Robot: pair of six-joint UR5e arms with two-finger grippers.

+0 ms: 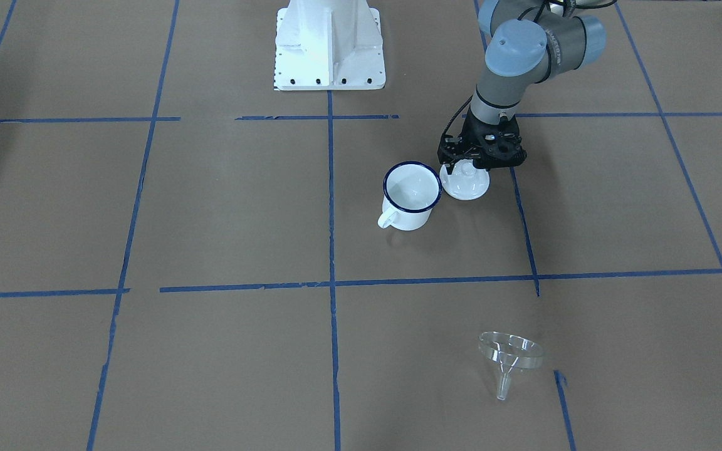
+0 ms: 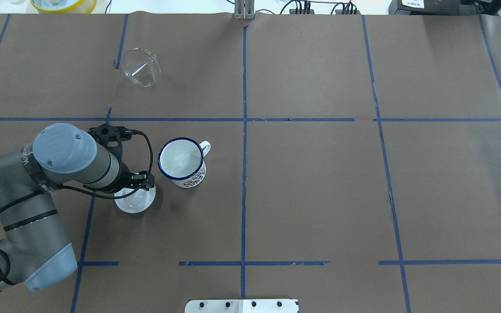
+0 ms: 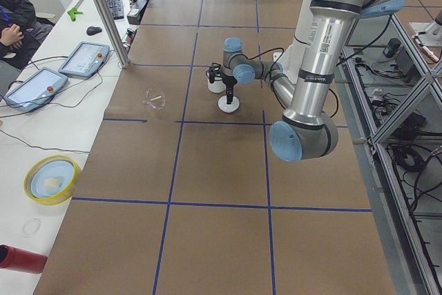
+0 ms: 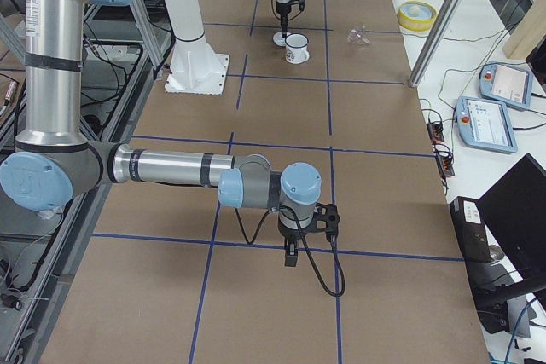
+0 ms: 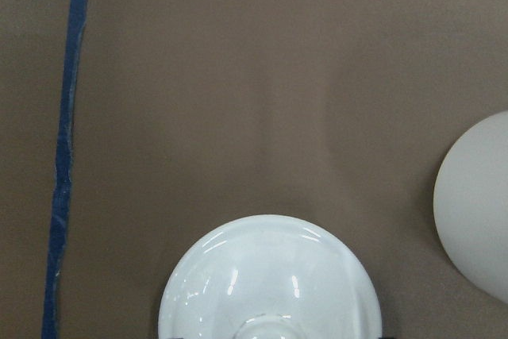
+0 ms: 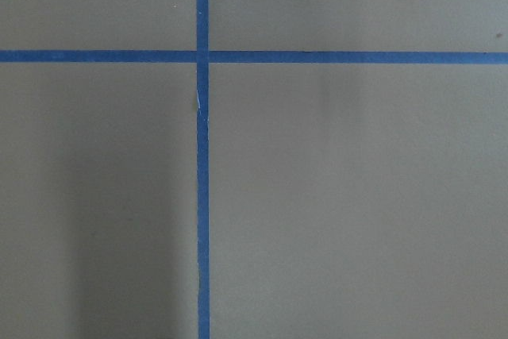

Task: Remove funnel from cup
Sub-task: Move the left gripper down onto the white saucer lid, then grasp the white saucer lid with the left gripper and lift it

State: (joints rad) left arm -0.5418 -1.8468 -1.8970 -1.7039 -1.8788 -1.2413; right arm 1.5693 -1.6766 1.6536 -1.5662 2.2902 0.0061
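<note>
The clear funnel [image 1: 509, 356] lies on its side on the brown paper, far from the cup; it also shows in the overhead view [image 2: 141, 67]. The cup [image 1: 411, 195], a white enamel mug with a dark blue rim, stands upright and empty [image 2: 182, 161]. My left gripper [image 1: 465, 166] is low beside the cup, its jaws close on either side of the knob of a white round lid [image 1: 465, 184] that rests on the table. My right gripper [image 4: 292, 255] hangs over bare paper far from all of this; I cannot tell whether it is open or shut.
The robot's white base [image 1: 329, 44] stands behind the cup. Blue tape lines [image 6: 202, 196] cross the brown paper. A yellow bowl [image 3: 50, 179], tablets and cables lie beyond the table's far edge.
</note>
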